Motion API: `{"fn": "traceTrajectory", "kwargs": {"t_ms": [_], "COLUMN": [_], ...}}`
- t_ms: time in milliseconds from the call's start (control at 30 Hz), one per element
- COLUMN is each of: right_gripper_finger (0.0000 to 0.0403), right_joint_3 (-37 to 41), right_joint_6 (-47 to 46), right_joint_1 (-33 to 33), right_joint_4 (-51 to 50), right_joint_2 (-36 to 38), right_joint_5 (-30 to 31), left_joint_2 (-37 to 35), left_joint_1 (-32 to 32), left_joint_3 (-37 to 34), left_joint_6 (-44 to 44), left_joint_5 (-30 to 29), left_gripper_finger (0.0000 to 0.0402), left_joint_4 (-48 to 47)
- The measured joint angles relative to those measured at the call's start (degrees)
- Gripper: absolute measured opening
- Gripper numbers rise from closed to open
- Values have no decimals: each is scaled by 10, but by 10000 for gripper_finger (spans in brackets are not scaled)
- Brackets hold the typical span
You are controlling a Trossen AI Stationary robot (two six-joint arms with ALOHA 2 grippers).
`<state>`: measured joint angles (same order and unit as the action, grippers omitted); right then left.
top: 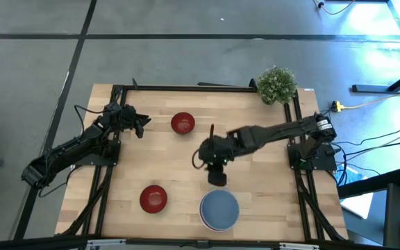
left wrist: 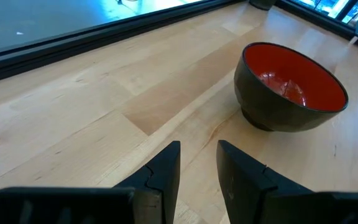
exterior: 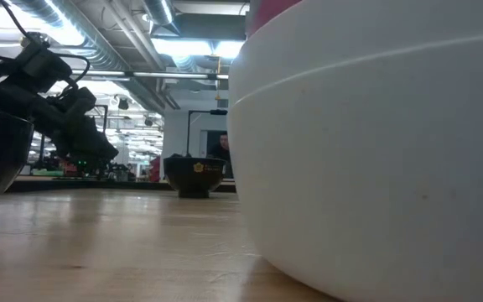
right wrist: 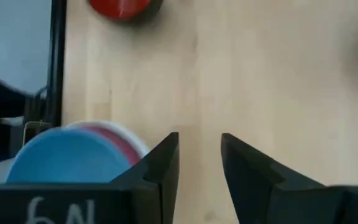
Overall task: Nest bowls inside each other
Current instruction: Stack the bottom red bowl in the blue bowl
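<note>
A stack of larger bowls stands near the table's near edge, with the blue bowl [top: 219, 208] on top, a pink one [right wrist: 122, 144] under it and a white one [exterior: 367, 151] outermost. One dark red bowl [top: 182, 123] sits toward the far side and another [top: 153, 198] left of the stack. My right gripper [top: 216, 177] [right wrist: 199, 135] hovers open just beyond the stack, fingers pointing mostly down at the table, holding nothing. My left gripper [top: 143, 125] [left wrist: 199, 144] is open above the wood, left of the far red bowl [left wrist: 291, 87].
A small green potted plant [top: 276, 85] stands at the far right corner. A black frame rail [top: 207, 87] runs along the table's edges. Bare wood [top: 179, 163] lies between the two red bowls and in the middle of the table.
</note>
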<state>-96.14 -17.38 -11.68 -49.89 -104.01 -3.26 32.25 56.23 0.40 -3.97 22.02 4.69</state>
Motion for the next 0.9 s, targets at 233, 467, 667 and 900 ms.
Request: {"fn": "traceTrajectory", "kwargs": {"t_ms": [233,467,667,900], "right_gripper_finger": [120,120,120,120], "right_joint_3": [-22,-22,-22,-22], "right_joint_6": [50,76,91,111], "right_joint_1": [44,74,88,108], "right_joint_4": [1,-5,-5,-6], "right_joint_2": [0,0,0,0], "right_joint_5": [13,14,14,14], "left_joint_2": [0,0,-1,-1], "left_joint_1": [0,0,-1,-41], "left_joint_3": [0,3,34,87], "left_joint_6": [-3,-21,-30,-31], "left_joint_5": [53,218,296,300], "left_gripper_finger": [99,99,99,99], "left_joint_4": [0,-1,1,1]}}
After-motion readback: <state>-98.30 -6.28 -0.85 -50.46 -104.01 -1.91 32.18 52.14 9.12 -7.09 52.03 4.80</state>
